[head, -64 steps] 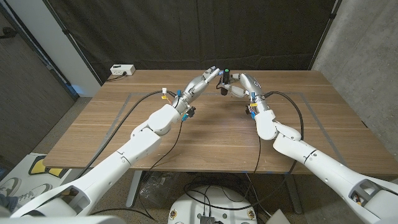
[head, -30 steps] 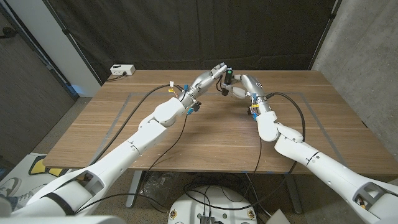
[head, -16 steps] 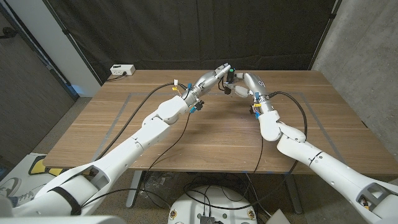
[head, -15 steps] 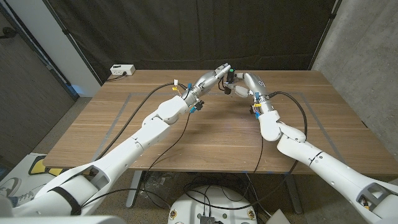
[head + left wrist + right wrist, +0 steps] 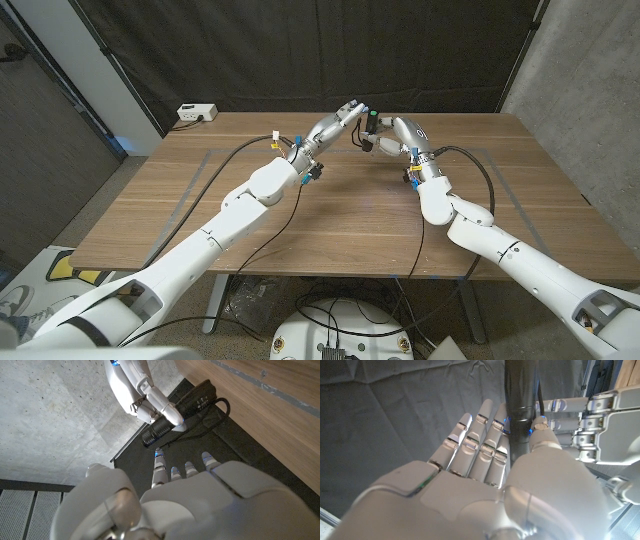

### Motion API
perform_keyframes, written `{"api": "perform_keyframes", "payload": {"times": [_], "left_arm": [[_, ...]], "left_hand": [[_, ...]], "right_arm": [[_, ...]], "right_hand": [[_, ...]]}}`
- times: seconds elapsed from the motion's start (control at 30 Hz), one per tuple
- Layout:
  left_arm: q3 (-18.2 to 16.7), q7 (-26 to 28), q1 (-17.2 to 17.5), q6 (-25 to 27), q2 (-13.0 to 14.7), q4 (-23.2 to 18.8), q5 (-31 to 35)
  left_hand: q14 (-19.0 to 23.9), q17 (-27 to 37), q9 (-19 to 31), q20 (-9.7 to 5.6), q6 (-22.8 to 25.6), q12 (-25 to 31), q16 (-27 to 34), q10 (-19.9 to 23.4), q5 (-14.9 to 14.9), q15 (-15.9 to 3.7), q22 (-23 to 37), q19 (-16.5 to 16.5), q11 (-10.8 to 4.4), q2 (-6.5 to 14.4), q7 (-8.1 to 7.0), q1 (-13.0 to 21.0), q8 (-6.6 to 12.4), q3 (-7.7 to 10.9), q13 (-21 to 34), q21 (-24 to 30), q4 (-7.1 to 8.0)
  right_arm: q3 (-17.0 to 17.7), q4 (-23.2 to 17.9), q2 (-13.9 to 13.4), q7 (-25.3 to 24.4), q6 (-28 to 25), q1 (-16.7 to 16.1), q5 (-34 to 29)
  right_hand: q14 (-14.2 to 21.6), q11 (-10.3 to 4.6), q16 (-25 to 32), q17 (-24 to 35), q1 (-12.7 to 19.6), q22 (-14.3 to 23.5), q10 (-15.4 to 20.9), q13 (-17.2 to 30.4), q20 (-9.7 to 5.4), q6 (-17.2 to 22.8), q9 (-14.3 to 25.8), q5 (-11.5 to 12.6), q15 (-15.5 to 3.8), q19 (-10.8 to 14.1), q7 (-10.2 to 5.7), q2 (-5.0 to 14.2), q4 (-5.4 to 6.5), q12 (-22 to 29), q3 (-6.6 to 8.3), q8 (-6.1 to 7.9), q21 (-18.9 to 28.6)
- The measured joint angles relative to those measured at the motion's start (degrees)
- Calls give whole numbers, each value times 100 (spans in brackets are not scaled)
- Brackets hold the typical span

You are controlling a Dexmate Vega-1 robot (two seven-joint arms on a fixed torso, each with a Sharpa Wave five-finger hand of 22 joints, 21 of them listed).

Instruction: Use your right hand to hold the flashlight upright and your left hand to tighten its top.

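The flashlight (image 5: 370,127) looks hard, smooth and light, so the right hand (image 5: 388,138) pinches its middle while the left hand (image 5: 345,116), fingers apart and holding nothing, draws back from its top.

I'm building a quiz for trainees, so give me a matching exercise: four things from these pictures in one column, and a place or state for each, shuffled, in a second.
Things:
1. black cylindrical flashlight
2. left hand
3. white power strip
4. wooden table

Places or states:
A. at the table's far left corner
B. held by the right hand
C. bears grey tape lines
D. fingers drawing back from the flashlight

Pairs: 1-B, 2-D, 3-A, 4-C
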Motion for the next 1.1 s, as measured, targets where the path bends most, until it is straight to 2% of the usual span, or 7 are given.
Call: {"api": "perform_keyframes", "payload": {"times": [0.4,0.73,1.1], "left_arm": [[-84,343,333,123,74,-358,30],[-119,451,517,125,82,-502,50],[-181,832,741,-14,54,-640,228]], "left_hand": [[0,0,0,-1,137,0,0,0,-45,17,0,0,0,1,-72,1,86,-3,0,0,-4],[-21,0,0,-1,250,40,45,-21,-45,-7,0,0,-22,22,-123,22,90,-24,0,33,-24],[1,0,0,-1,280,40,45,20,-45,-29,-14,0,-62,61,-153,61,130,-23,0,54,-24]], "right_arm": [[-22,154,31,50,110,98,64],[-38,217,46,68,193,136,76],[-91,358,77,95,294,224,83]], "right_hand": [[29,0,0,-1,1,0,0,2,0,0,0,-1,-28,0,0,-1,1,43,-1,-5,0],[29,0,0,-1,16,0,0,30,0,0,0,-6,-28,0,0,-16,2,43,-2,-11,0],[29,0,0,-1,16,0,0,51,0,0,0,3,-28,0,0,-16,2,39,-2,-21,0]]}}
